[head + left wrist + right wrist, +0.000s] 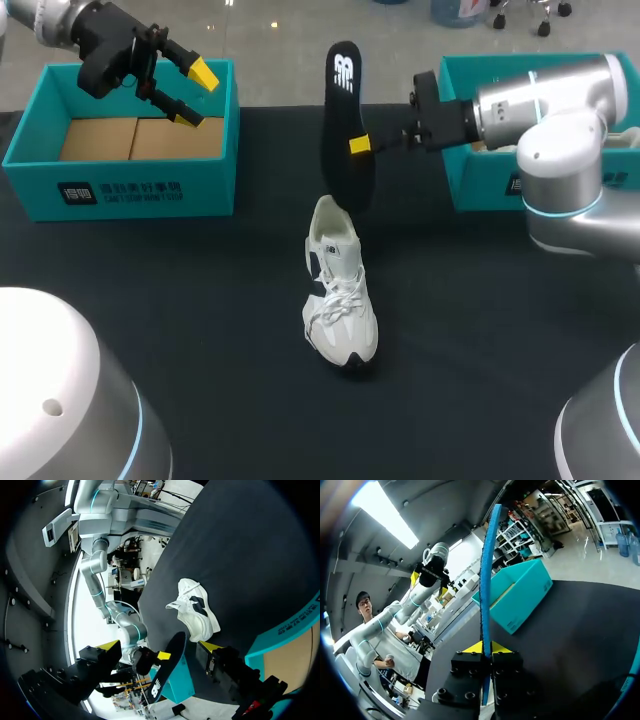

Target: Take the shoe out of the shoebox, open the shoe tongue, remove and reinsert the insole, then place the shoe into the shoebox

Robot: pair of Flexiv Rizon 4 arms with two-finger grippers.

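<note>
Shoe [340, 300] upright on bench [200, 320], long axis near-to-far, toe toward near edge, black insole [345, 120] held on end beyond heel, pinched by right fingers [360, 145], left fingers [203, 73] spread above shoebox [120, 190]

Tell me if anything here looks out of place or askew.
The black insole is out of the white shoe: the right gripper holds it upright in the air behind the shoe, which stands on the table, outside the left box and the right box. Nothing looks spilled or damaged.
</note>
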